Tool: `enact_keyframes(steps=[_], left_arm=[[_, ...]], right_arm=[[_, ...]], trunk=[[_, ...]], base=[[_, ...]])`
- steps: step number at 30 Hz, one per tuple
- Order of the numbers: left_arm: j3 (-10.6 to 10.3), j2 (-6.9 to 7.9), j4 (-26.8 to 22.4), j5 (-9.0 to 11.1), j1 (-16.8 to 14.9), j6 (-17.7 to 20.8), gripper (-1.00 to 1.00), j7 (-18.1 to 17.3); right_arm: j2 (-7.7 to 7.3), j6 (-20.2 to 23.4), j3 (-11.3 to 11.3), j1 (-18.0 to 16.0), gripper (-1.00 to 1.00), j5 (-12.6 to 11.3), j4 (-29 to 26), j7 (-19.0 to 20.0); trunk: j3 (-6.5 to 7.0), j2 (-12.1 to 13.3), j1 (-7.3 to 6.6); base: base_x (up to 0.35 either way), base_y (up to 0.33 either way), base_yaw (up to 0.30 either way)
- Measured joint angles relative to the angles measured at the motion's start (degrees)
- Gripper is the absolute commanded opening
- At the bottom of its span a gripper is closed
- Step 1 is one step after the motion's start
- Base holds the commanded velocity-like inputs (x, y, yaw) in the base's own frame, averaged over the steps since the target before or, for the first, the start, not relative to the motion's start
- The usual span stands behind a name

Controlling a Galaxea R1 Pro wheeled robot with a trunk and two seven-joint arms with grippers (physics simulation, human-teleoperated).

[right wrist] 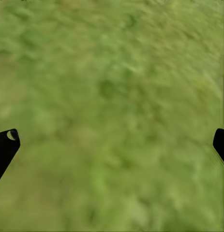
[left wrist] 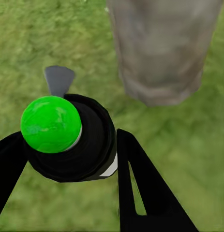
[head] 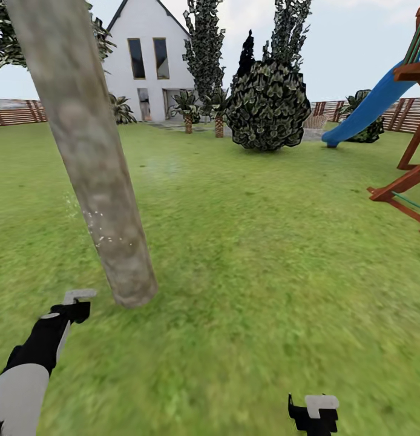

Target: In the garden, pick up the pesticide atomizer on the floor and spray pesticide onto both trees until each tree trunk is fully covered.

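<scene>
Holding: left gripper is clamped on the pesticide atomizer, one black finger on each side of the bottle's black top
Atomizer: in the left wrist view its cap carries a bright green dome; a grey nozzle tab sticks out toward the tree trunk
Atomizer, head view: hard to make out, just a pale grey piece at the tip of the left gripper, low at the left above the grass
Trunk: thick, pale grey-brown, mottled, tree trunk leans across the left of the head view, base planted in the lawn
Trunk vs gripper: apart, trunk base is near and just ahead of the gripper tip, grass between them
Spray marks: small white specks on the lower trunk and just beside it on its left
Right gripper: fingers spread wide, black tips at opposite edges of the wrist view, blurred grass between them, holding nothing
Right gripper, head view: low at the bottom edge, over grass, well apart from the trunk
Background: white house, wooden fence, dark round shrub, blue slide on a red-brown play frame
</scene>
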Motion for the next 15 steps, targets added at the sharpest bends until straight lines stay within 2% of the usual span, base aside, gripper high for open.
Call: enact_keyframes(steps=[9, 15], left_arm=[[0.15, -0.01, 1.08, 0.08, 0.05, -0.08, -1.00, 0.78], [0.24, 0.08, 1.11, 0.05, 0.09, -0.09, -1.00, 0.85]], right_arm=[[0.00, -0.02, 0.00, 0.00, 1.00, 0.00, -0.08, -0.01], [0.09, -0.02, 0.00, 0.00, 1.00, 0.00, -0.05, -0.01]], trunk=[[0.00, 0.00, 0.00], [0.00, 0.00, 0.00]], base=[[0.237, -0.182, 0.004], [0.207, -0.202, 0.216]])
